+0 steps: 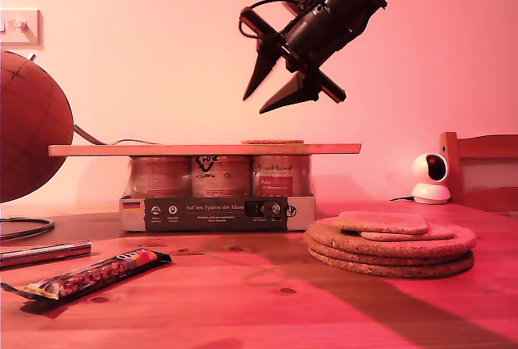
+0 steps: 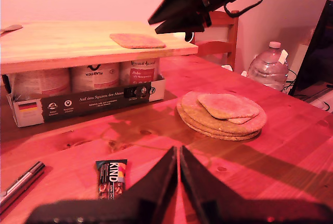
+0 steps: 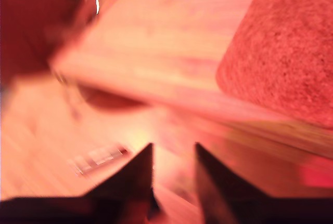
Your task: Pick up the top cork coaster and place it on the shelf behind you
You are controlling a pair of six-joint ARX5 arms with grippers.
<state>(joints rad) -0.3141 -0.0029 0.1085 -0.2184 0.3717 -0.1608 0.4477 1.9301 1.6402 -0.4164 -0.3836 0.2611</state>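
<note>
The cork coaster lies flat on the shelf, a light wood plank resting on a pack of jars. My second gripper hangs open and empty in the air above that coaster, apart from it. Low over the table, my first gripper is shut on nothing and points toward the shelf. It does not show in the exterior view. The second wrist view is blurred.
A stack of round cork mats with two small cork squares on top sits at the exterior view's right. A snack bar, a pen, a globe, a small camera, a chair and a water bottle are around.
</note>
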